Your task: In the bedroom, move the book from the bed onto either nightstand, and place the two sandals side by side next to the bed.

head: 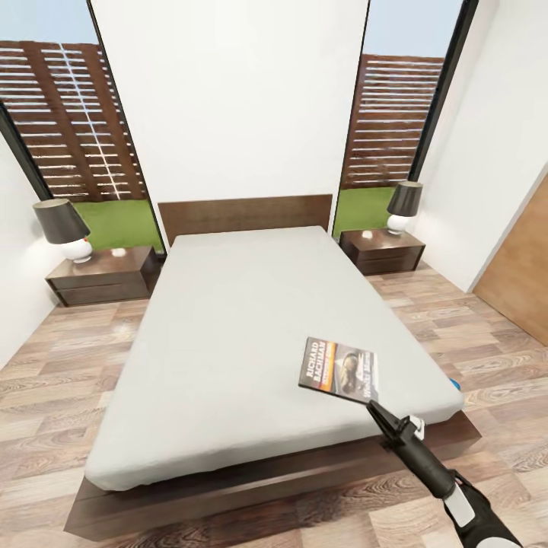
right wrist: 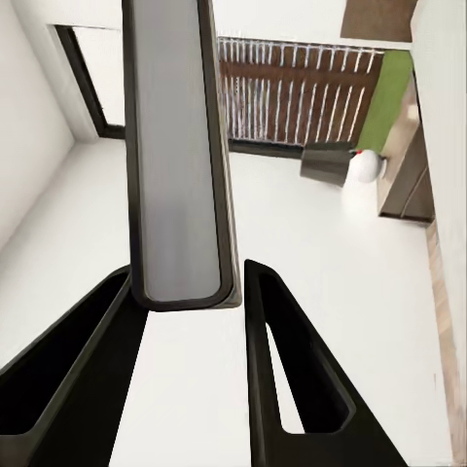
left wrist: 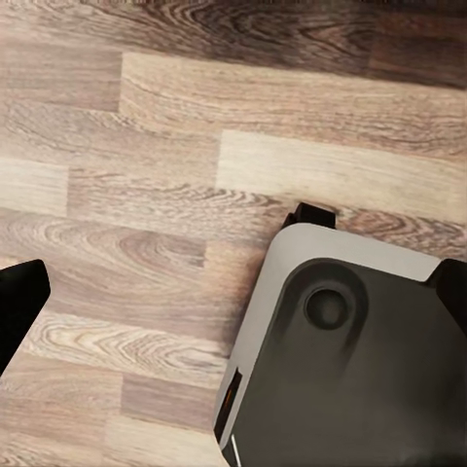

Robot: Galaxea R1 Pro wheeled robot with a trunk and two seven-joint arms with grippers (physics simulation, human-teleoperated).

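The book (head: 339, 369), dark with an orange band and white lettering, is over the near right part of the bed's off-white mattress (head: 228, 342). My right gripper (head: 374, 408) is shut on its near corner. In the right wrist view the book (right wrist: 180, 165) shows edge-on between the two black fingers (right wrist: 277, 370). Whether it is clear of the mattress I cannot tell. A small bit of blue sandal (head: 455, 383) peeks out past the bed's right edge. My left gripper (left wrist: 233, 292) is open over the floor, next to my own base (left wrist: 341, 370).
A dark nightstand (head: 103, 275) with a lamp (head: 65, 228) stands left of the headboard, another nightstand (head: 382, 251) with a lamp (head: 403, 207) at the right. Wood-plank floor (head: 53, 396) runs along both sides of the bed. A brown door (head: 525, 281) is at the right wall.
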